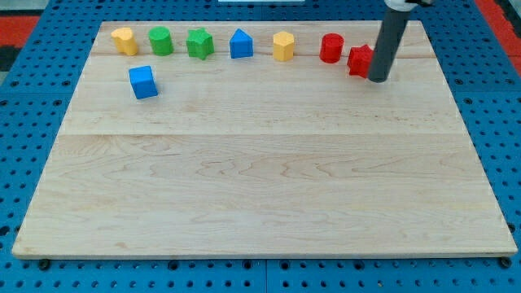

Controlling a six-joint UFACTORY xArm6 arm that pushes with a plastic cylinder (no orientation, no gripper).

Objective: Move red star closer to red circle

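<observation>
From the one camera view, the rod comes down at the far right of the worktop [260,203], and my tip [379,80] sits right against the right side of the red star [359,61], touching it or as good as. There is no gripper on this arm, only the rod, so nothing opens or closes. The red star lies at the far right end of the far row, just beside the red circle [331,48], which is a little to its left and slightly farther back; only a narrow gap shows between them. Farther left along the row stand a yellow block [283,45], a blue block [241,44], a green star [199,43], a green circle [160,40] and another yellow block [124,40], with a blue cube [143,82] nearer and apart. The job looks almost finished. To do it well, I would push gently leftward and a touch away, through the star's middle so it does not spin off, and stop before it knocks the circle toward the yellow block.
</observation>
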